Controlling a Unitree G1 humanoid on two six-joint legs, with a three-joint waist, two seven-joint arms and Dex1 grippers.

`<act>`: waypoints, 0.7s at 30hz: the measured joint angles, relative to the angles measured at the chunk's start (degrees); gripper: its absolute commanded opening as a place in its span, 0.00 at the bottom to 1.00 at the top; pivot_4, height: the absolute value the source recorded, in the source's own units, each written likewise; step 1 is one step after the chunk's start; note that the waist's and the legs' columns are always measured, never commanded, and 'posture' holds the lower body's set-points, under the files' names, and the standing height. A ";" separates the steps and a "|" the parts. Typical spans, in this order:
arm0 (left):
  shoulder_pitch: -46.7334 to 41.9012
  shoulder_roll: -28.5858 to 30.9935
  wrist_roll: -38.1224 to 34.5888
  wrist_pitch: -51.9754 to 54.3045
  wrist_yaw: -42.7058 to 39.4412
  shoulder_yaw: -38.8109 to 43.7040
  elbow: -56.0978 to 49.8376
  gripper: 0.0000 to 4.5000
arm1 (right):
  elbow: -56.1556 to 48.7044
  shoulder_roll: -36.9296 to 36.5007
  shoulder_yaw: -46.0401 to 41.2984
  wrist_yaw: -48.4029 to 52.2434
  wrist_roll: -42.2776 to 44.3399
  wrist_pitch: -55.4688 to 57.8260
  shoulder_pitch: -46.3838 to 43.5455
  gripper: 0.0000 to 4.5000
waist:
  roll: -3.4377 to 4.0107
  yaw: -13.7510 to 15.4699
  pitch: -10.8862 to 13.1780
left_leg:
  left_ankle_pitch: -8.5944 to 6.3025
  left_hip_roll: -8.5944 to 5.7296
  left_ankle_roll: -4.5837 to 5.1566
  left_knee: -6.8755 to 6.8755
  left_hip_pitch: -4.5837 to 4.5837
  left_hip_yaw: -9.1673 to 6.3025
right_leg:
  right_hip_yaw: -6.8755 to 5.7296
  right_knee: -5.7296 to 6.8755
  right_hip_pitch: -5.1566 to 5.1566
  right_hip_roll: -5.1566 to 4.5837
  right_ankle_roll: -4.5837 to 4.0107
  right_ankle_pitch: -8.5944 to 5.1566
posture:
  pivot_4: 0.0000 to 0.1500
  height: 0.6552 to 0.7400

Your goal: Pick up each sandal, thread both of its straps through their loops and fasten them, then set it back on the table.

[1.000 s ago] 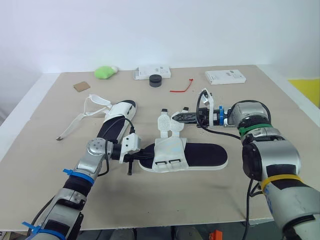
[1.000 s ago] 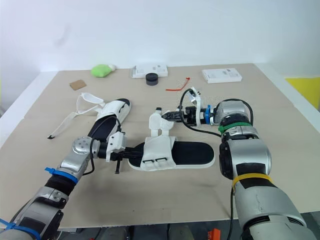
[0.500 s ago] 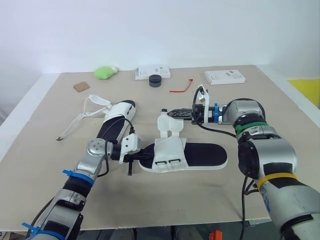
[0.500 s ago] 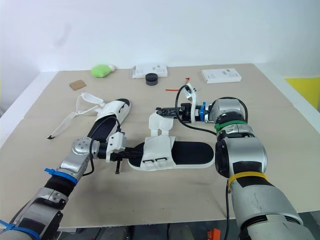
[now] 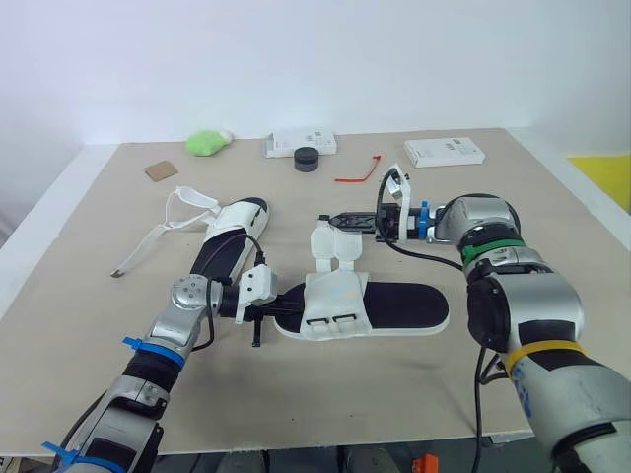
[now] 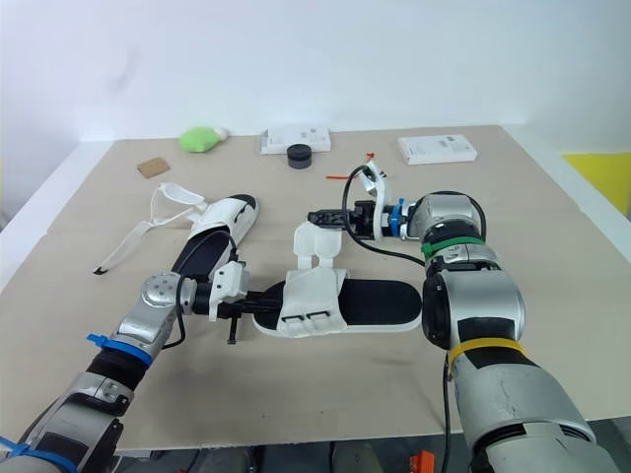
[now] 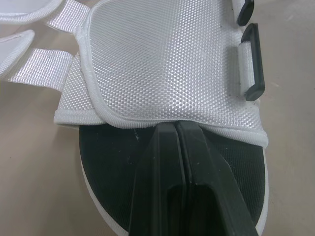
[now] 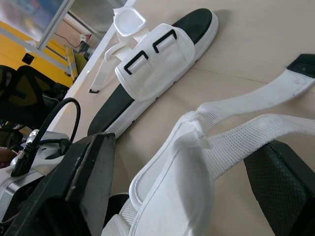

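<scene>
The left tool was clenched shut on nothing, its tips bearing on the black footbed of the near sandal, which lay on the worktop with its long axis running left to right. Its two straps flopped toward the far side and ended between the wide-spread fingers of the right tool, plainly the nearer arm. I couldn't tell whether strap and finger touched.

Woven white cloth sandal upper, matt black sole; matt beige table.
</scene>
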 measured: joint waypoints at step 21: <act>0.55 -0.27 -0.32 0.00 0.64 0.00 -0.28 0.00 | -0.02 0.42 -0.61 2.85 0.62 -1.66 -1.44 0.01 | 0.00 0.01 0.00 | 0.00 -0.08 0.00 0.01 0.00 -0.04 | 0.09 0.00 0.05 -0.01 0.04 -0.03 | 1.00 1.00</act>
